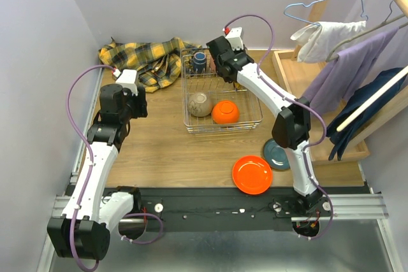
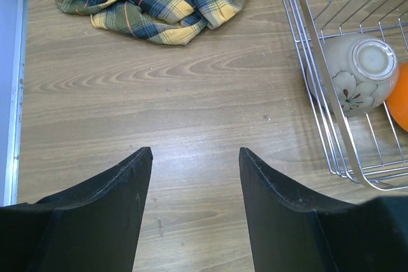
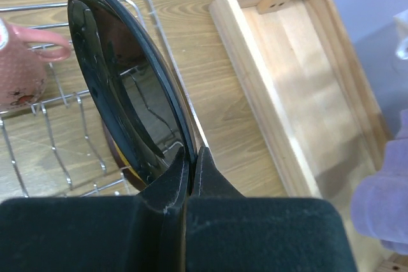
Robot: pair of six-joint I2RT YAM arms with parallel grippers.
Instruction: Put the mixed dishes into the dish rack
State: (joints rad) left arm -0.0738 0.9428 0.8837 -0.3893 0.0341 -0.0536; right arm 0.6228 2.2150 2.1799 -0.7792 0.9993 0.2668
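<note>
The yellow check cloth (image 1: 143, 58) lies bunched in the far left corner of the table (image 1: 159, 151). The left gripper (image 2: 195, 152) hangs over bare wood, fingers wide apart, holding nothing. The dish rack (image 1: 186, 97) sits by the far edge, with a beige bowl (image 1: 199, 104) upside down and an orange bowl (image 1: 225, 112) in its near end. The right gripper (image 3: 191, 157) has its fingers pinched on a shiny black plate (image 3: 121, 87), which stands on its edge at the rack's right side. An orange plate (image 1: 252, 174) and a teal plate (image 1: 276, 155) lie by the near edge.
</note>
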